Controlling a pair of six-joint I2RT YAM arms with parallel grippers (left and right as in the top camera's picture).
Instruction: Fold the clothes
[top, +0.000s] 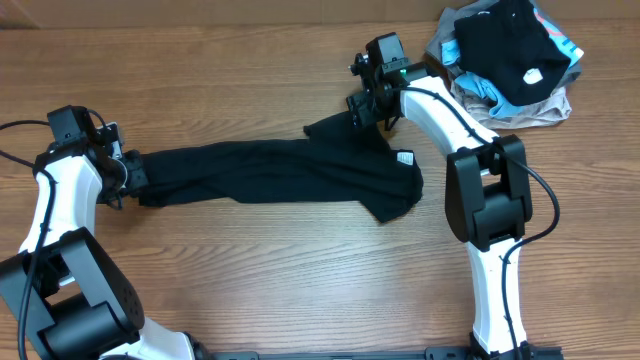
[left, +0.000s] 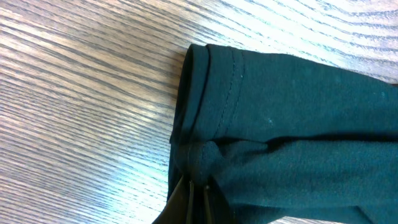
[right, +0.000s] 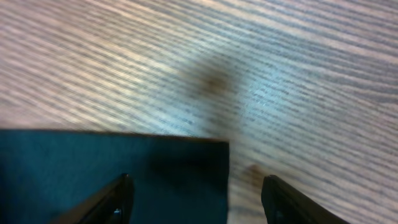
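A black garment (top: 290, 172) lies stretched out left to right across the middle of the table. My left gripper (top: 135, 173) is shut on its left end; the left wrist view shows the hemmed black cloth (left: 280, 124) bunched between the fingers (left: 198, 196). My right gripper (top: 365, 105) is open above the garment's upper right corner. In the right wrist view the corner of the cloth (right: 124, 174) lies between the spread fingers (right: 198, 202), with bare wood beside it.
A pile of clothes (top: 510, 60), black, grey and light blue, sits at the far right corner of the wooden table (top: 250, 70). A white tag (top: 405, 157) shows on the garment's right part.
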